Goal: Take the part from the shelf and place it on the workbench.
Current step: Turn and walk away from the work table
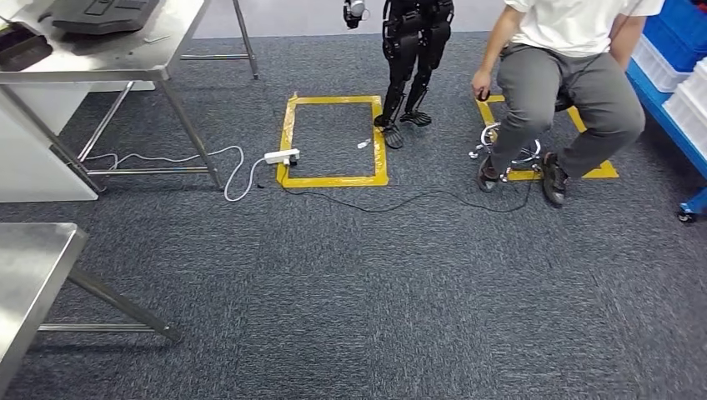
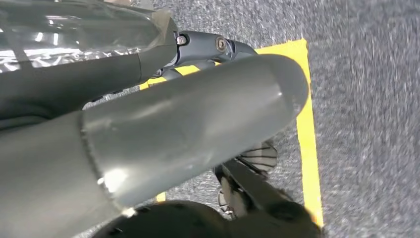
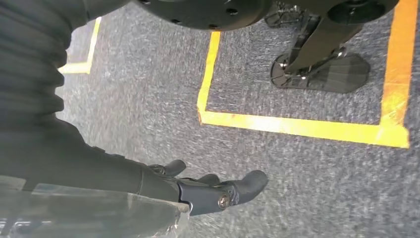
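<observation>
My right hand (image 3: 208, 191) hangs over the grey carpet in the right wrist view, fingers stretched out and apart with nothing in them. My left hand (image 2: 198, 124) hangs too; its thick grey thumb is close to the camera and a dark finger (image 2: 208, 47) lies straight behind it, with nothing held. A steel workbench (image 1: 29, 283) stands at the near left in the head view. A second steel table (image 1: 125, 50) at the far left carries dark trays. Blue shelving (image 1: 667, 92) with white bins lines the far right.
A person (image 1: 559, 75) sits on a wheeled stool at the far right. Another black legged robot (image 1: 413, 58) stands by a yellow tape square (image 1: 333, 137). A white power strip (image 1: 282, 156) and cables lie on the carpet. Open carpet (image 1: 375, 292) stretches in front.
</observation>
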Controlling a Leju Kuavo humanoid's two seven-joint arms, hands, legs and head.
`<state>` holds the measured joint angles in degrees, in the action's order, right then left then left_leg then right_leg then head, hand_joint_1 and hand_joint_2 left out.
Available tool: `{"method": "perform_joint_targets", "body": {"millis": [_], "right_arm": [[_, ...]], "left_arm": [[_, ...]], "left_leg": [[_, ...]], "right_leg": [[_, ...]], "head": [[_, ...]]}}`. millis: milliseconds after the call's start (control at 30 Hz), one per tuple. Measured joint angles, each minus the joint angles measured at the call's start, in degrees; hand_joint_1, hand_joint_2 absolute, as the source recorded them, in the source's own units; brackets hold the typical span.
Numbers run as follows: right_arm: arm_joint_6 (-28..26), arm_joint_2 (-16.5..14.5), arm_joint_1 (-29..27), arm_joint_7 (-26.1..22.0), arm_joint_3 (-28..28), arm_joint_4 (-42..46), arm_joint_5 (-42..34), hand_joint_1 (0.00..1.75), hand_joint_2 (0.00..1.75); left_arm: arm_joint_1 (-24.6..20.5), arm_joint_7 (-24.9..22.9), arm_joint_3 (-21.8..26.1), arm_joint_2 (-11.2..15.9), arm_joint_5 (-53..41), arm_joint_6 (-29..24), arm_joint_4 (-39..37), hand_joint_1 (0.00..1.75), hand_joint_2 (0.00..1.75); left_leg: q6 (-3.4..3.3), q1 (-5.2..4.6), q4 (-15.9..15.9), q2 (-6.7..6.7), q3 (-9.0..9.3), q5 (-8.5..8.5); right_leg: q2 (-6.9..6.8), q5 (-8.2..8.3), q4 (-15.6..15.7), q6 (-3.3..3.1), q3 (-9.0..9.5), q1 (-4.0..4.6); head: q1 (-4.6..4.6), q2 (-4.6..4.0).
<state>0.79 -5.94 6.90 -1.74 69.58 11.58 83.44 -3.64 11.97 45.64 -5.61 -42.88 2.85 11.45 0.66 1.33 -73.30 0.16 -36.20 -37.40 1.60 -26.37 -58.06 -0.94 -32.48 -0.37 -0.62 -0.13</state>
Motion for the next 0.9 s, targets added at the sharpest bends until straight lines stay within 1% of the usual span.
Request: {"method": "perform_joint_targets", "body": {"millis": [33,67,100,133,167,200,233,267,300,333,367,400,433,467,500,533,567,600,633,667,700,733,767,800,833,867,900], "right_arm": [[0.0,0.0,-0.1,0.0,0.0,0.0,0.0,0.00,1.75],[0.0,0.0,-0.2,0.0,0.0,0.0,0.0,0.00,1.75],[0.0,0.1,-0.2,0.0,0.0,0.0,0.0,0.00,1.75],[0.0,0.1,-0.2,0.0,0.0,0.0,-0.1,0.00,1.75],[-0.1,0.1,-0.2,0.0,0.0,0.0,-0.1,0.00,1.75],[-0.1,0.1,-0.2,0.0,0.0,0.0,-0.2,0.00,1.75],[-0.2,0.1,-0.2,0.0,0.0,0.0,-0.2,0.00,1.75],[-0.2,0.1,-0.3,0.0,0.0,0.0,-0.3,0.00,1.75],[-0.3,0.2,-0.4,0.0,0.0,0.0,-0.3,0.00,1.75],[-0.4,0.2,-0.5,0.0,0.0,0.0,-0.3,0.00,1.75],[-0.5,0.3,-0.6,0.1,0.0,0.0,-0.3,0.00,1.75],[-0.6,0.3,-0.5,0.1,0.0,0.0,-0.3,0.00,1.75],[-0.6,0.4,-0.4,0.1,0.0,0.0,-0.3,0.00,1.75],[-0.6,0.4,-0.4,0.1,0.0,0.0,-0.3,0.00,1.75],[-0.6,0.4,-0.3,0.2,0.0,0.0,-0.3,0.00,1.75],[-0.6,0.4,-0.4,0.2,0.0,0.0,-0.4,0.00,1.75],[-0.6,0.5,-0.5,0.3,0.0,0.0,-0.5,0.00,1.75],[-0.6,0.5,-0.6,0.3,0.0,0.0,-0.7,0.00,1.75],[-0.7,0.6,-0.6,0.3,0.0,0.0,-0.9,0.00,1.75],[-0.8,0.6,-0.6,0.4,0.0,0.0,-1.1,0.00,1.75],[-0.9,0.5,-0.5,0.5,0.0,0.0,-1.3,0.00,1.75],[-1.0,0.5,-0.4,0.6,0.0,0.0,-1.4,0.00,1.75],[-1.0,0.5,-0.4,0.6,0.0,-0.1,-1.6,0.00,1.75],[-1.0,0.5,-0.4,0.7,0.0,-0.1,-1.7,0.00,1.75],[-1.1,0.5,-0.6,0.8,0.0,-0.1,-1.7,0.00,1.75],[-1.1,0.4,-0.7,0.9,0.0,-0.1,-1.8,0.00,1.75],[-1.2,0.4,-0.7,1.0,0.0,-0.1,-1.9,0.00,1.75]], "left_arm": [[0.1,0.1,0.0,0.0,0.0,0.0,0.0,0.00,0.00],[0.1,0.1,0.0,0.0,0.0,0.0,0.0,0.00,0.00],[0.1,0.2,0.0,0.0,0.0,0.0,-0.1,0.00,0.00],[0.1,0.3,0.0,0.0,0.0,0.0,-0.1,0.00,0.00],[0.1,0.3,0.0,-0.1,0.0,0.0,-0.1,0.00,0.00],[0.1,0.4,0.0,-0.1,-0.1,0.0,-0.1,0.00,0.00],[0.0,0.4,0.0,-0.1,-0.1,0.0,-0.1,0.00,0.00],[0.0,0.5,0.0,-0.2,-0.1,0.0,-0.1,0.00,0.00],[-0.1,0.5,0.0,-0.3,-0.2,0.0,-0.1,0.00,0.00],[-0.2,0.6,0.0,-0.4,-0.2,0.0,-0.1,0.00,0.00],[-0.2,0.6,0.0,-0.5,-0.2,0.0,-0.1,0.00,0.00],[-0.2,0.6,0.0,-0.5,-0.2,0.0,-0.1,0.00,0.00],[-0.1,0.6,0.0,-0.5,-0.2,0.0,-0.1,0.00,0.00],[-0.1,0.6,0.0,-0.6,-0.2,0.0,-0.1,0.00,0.00],[-0.1,0.6,0.0,-0.6,-0.2,0.0,-0.1,0.00,0.00],[-0.1,0.7,0.0,-0.6,-0.2,0.0,-0.1,0.00,0.00],[-0.1,0.8,0.0,-0.6,-0.2,0.0,-0.1,0.00,0.00],[-0.1,0.9,0.0,-0.7,-0.2,0.0,-0.1,0.00,0.00],[-0.1,0.9,0.0,-0.7,-0.2,0.0,-0.1,0.00,0.00],[-0.1,1.0,0.0,-0.7,-0.2,0.0,-0.1,0.00,0.00],[-0.1,1.1,0.0,-0.7,-0.3,0.0,-0.1,0.00,0.00],[-0.2,1.1,0.0,-0.6,-0.3,0.0,-0.1,0.00,0.00],[-0.3,1.2,0.0,-0.6,-0.3,0.0,-0.1,0.00,0.00],[-0.5,1.2,0.0,-0.6,-0.4,0.0,-0.1,0.00,0.00],[-0.6,1.2,0.0,-0.6,-0.4,0.1,-0.1,0.00,0.00],[-0.7,1.2,0.0,-0.6,-0.5,0.1,-0.1,0.00,0.00],[-0.8,1.3,0.0,-0.6,-0.6,0.2,-0.1,0.00,0.00]], "left_leg": [[-0.18,-0.01,-0.4,-0.17,-0.57,0.77],[-0.42,-0.01,1.4,-0.37,-0.16,2.59],[-0.74,-0.02,4.8,-1.00,1.09,5.03],[-1.12,-0.01,8.6,-2.41,2.55,7.10],[-1.37,-0.01,11.7,-3.70,3.76,8.48],[-1.56,-0.09,13.6,-4.70,4.51,9.15],[-1.72,-0.27,14.4,-5.08,4.75,9.15],[-1.86,-0.49,14.6,-4.54,4.82,9.21],[-2.20,-0.53,15.0,-3.83,4.96,9.47],[-2.55,-0.54,15.5,-3.14,5.19,9.74],[-2.91,-0.47,16.0,-2.38,5.42,10.02],[-3.17,-0.39,16.4,-1.51,5.61,10.24],[-3.27,-0.49,16.5,-0.66,5.67,10.27],[-3.33,-0.53,16.5,0.26,5.62,10.26],[-3.30,-0.56,16.5,1.13,5.56,10.24],[-3.25,-0.57,16.5,1.96,5.53,10.20],[-3.17,-0.55,16.5,2.71,5.54,10.15],[-3.02,-0.50,16.5,3.42,5.61,10.06],[-2.77,-0.53,16.4,4.06,5.77,9.93],[-2.37,-0.63,16.3,4.69,5.95,9.67],[-1.91,-0.74,16.3,5.24,6.15,9.41],[-1.45,-0.83,16.2,5.76,6.37,9.16],[-1.05,-0.80,16.2,6.30,6.58,8.97],[-0.71,-0.65,16.2,6.80,6.82,8.87],[-0.36,-0.37,16.0,6.66,6.95,8.54],[-0.07,-0.13,15.1,5.74,6.79,7.75],[0.16,0.06,13.1,4.24,6.04,6.27]], "right_leg": [[0.89,0.00,0.0,-0.04,0.06,0.17],[1.76,0.00,0.0,-0.04,0.17,0.28],[2.59,0.00,0.0,-0.03,0.31,0.34],[3.38,-0.01,0.0,0.00,0.38,0.38],[4.07,-0.02,-0.1,0.08,0.35,0.48],[4.67,0.02,-0.1,0.26,0.19,0.44],[5.26,0.11,-0.1,0.56,-0.09,0.38],[5.82,0.23,-0.1,0.94,-0.41,0.31],[5.99,0.31,-0.2,1.29,-0.72,0.20],[5.15,0.15,-0.7,1.53,-1.19,0.24],[3.67,-0.49,-2.0,1.62,-2.04,0.28],[1.90,-1.64,-4.5,1.57,-3.35,0.32],[0.33,-3.14,-7.8,1.52,-5.16,0.26],[-0.39,-4.64,-11.5,1.56,-7.13,0.14],[-0.67,-5.62,-14.5,1.76,-8.64,-0.04],[-0.85,-5.82,-15.8,2.17,-9.21,-0.25],[-1.10,-5.19,-14.9,2.74,-8.59,-0.51],[-1.61,-3.98,-11.9,3.35,-6.80,-0.79],[-2.86,-2.65,-7.6,3.85,-4.30,-1.05],[-4.13,-1.57,-3.8,4.05,-2.18,-1.02],[-5.01,-0.87,-1.2,3.85,-0.66,-0.96],[-5.48,-0.57,0.0,3.42,-0.03,-0.77],[-5.04,-0.49,0.1,2.89,-0.16,-0.47],[-4.34,-0.40,0.2,2.36,-0.17,-0.42],[-3.70,-0.33,0.3,1.96,-0.12,-0.52],[-3.12,-0.21,0.3,1.53,0.03,-0.66],[-2.49,-0.05,0.4,1.09,0.22,-0.84]], "head": [[-0.01,0.00],[0.00,0.00],[-0.01,0.00],[0.01,0.00],[0.06,0.00],[0.04,0.00],[0.05,0.00],[0.03,0.00],[0.01,0.00],[0.04,0.00],[0.10,0.00],[0.16,0.00],[0.19,0.00],[0.23,0.00],[0.23,0.00],[0.23,0.00],[0.24,0.00],[0.23,0.00],[0.24,0.00],[0.28,0.00],[0.21,0.00],[0.16,0.00],[0.09,0.00],[0.02,0.00],[-0.01,0.00],[-0.08,0.00],[-0.21,0.00]]}}
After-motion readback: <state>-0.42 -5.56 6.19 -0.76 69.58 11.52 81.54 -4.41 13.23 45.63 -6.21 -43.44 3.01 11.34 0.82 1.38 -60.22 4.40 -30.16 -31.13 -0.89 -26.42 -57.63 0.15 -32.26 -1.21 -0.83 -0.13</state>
